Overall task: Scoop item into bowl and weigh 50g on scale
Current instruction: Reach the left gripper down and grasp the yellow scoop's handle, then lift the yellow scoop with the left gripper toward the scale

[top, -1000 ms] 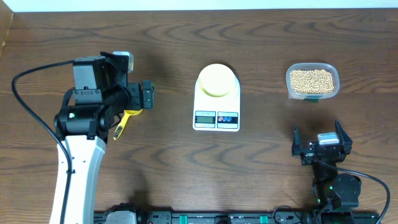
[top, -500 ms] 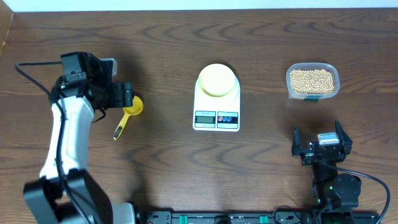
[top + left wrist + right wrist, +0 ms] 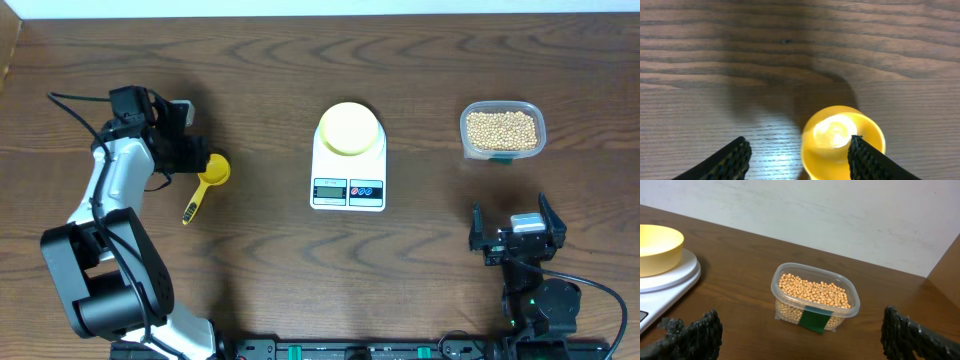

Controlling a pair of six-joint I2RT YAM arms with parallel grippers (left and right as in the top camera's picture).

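Now straddling bright yellow plastic scoop w/ left end effector, part-open, gripping nothing yet, prob. lining up pickup.

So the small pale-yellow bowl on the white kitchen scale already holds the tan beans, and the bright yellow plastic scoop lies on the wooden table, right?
Not quite. The small pale-yellow bowl on the white kitchen scale is empty; the tan beans are in the clear plastic tub, as the overhead view shows. The bright yellow plastic scoop does lie on the wooden table.
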